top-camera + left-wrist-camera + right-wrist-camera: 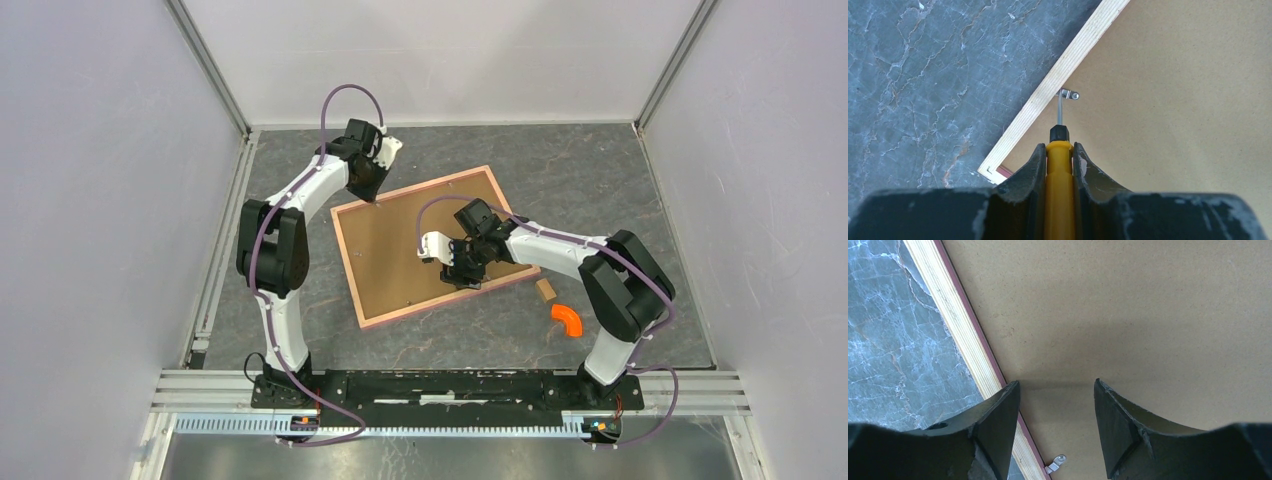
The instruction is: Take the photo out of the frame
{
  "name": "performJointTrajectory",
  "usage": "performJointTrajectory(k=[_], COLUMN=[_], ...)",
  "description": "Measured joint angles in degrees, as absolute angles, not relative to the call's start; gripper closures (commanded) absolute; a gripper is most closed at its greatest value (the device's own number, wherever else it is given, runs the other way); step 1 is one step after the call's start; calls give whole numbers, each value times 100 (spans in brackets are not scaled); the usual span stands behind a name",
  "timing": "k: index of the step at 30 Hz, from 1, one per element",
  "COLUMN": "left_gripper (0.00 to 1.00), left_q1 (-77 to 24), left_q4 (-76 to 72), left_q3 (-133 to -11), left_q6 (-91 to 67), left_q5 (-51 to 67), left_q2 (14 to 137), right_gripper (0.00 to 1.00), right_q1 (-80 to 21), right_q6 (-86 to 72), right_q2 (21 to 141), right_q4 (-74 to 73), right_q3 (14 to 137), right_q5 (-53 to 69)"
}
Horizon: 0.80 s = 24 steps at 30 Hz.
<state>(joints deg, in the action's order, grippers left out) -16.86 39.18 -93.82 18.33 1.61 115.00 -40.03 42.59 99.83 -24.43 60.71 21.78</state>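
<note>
top external view: we see the frame (1049, 87) lying face down on the grey stone-patterned surface (600, 170), set at an angle between the two arms, with its brown fibreboard back (390, 255) uppermost.
photo: it shows in none of our views; we judge that it lies under the fibreboard back, inside the frame, so it is not out yet.
left tool (1059, 147): at the frame's far left corner, its jaws are closed narrowly on the yellow handle of a screwdriver (1059, 190). the thin blade reaches down to a small metal clip (1068, 94) at the inner edge of the rim.
right tool (1057, 385): low over the fibreboard back, close to the frame's near edge, its jaws stand apart with nothing between them. we cannot tell whether it touches the board.
done so far: little, by our reading. the frame is back-up and the screwdriver is in hand and at the metal clip.
left to do: we judge the clips must be turned aside, among them a second clip (1058, 461) near the right tool. then the back lifts out and the photo can be taken.
small things: an orange piece (567, 319) and a wooden block (545, 290) lie on the surface to the right of the frame, clear of it.
writing: we find no brand, label or lettering that can be read.
</note>
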Motion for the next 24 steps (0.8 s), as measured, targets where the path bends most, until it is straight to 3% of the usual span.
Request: performJointTrajectory(k=[24], left_gripper=[98], left_q1=[-1785], left_q4=[4007], left_q3=[-9439], left_q6=[2099], left_q5=[357], left_q2=[11463], right_gripper=[40], right_q1=[-4003], right_q6=[4259], right_q2=[10025], right_q4=[-2449], right_q3=[6086], right_q5=[2198])
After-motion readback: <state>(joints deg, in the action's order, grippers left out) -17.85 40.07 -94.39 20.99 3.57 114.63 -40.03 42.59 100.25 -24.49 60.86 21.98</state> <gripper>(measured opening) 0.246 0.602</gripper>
